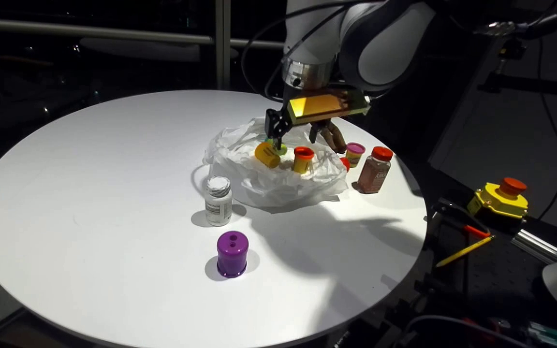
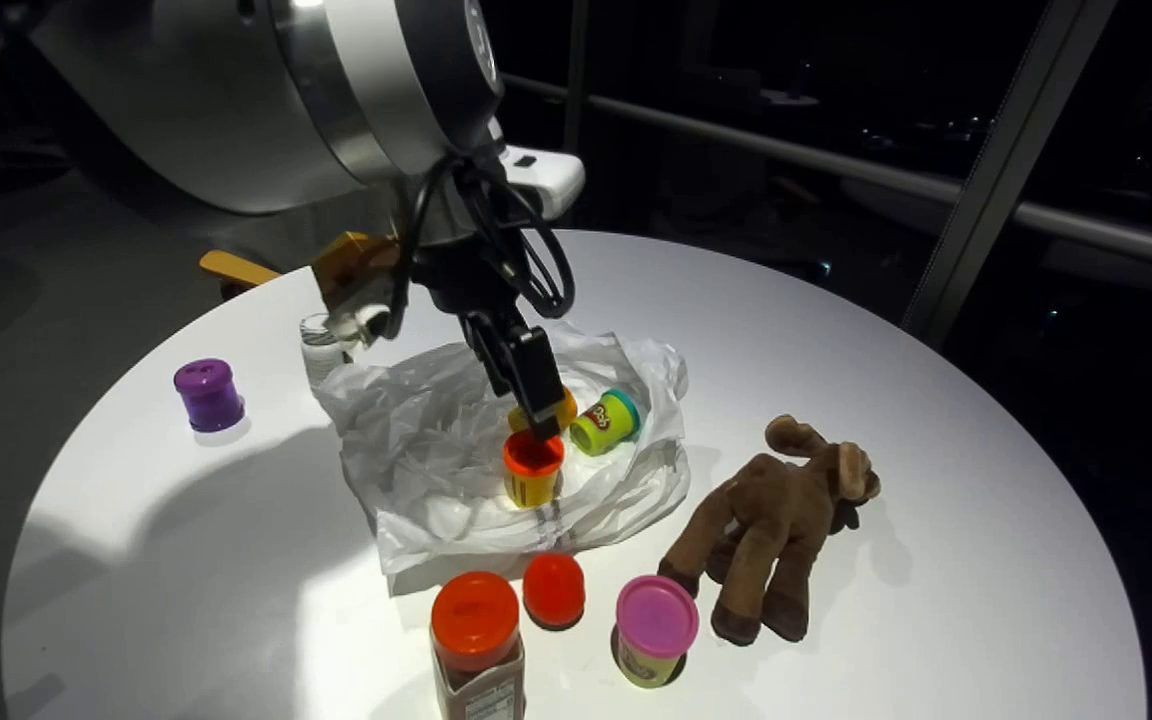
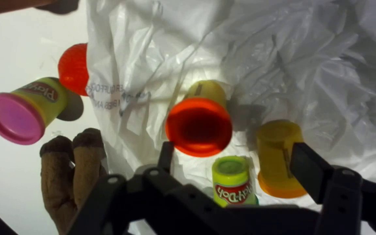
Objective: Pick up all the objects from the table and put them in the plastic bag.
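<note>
In an exterior view, the near section of the round white worktop point(image 1: 90, 208) carries a purple cup point(image 1: 232, 254), upright, with shadows across the surface to one side. A dark side surface point(image 1: 505, 275) adjoining the worktop supports a yellow pencil point(image 1: 464, 251) and a yellow-and-red device point(image 1: 501, 200). Behind the purple cup stands a white-capped bottle point(image 1: 218, 202), followed by the plastic bag point(image 1: 269, 191), which lies wrinkled and spread on the worktop. Resting on the bag: a red-rimmed cup point(image 1: 301, 163), upright; an orange-lidded cup point(image 1: 266, 155) and a teal-lidded cup point(image 2: 606, 422), both tipped. The claw point(image 1: 296, 141) is spread, jaws wide apart above these cups; contact with the orange-lidded cup cannot be determined. Around the bag stand a red-capped bottle point(image 1: 374, 171) and a pink-lidded cup point(image 1: 354, 155), with a red piece point(image 2: 553, 590) just beside the film. A brown furry toy point(image 2: 776, 510) lies near the pink-lidded cup. Beyond the far edge, a vertical post point(image 1: 223, 43) and a horizontal rail point(image 1: 90, 30) cross a dark background point(image 1: 12, 82) showing small points of light.
</note>
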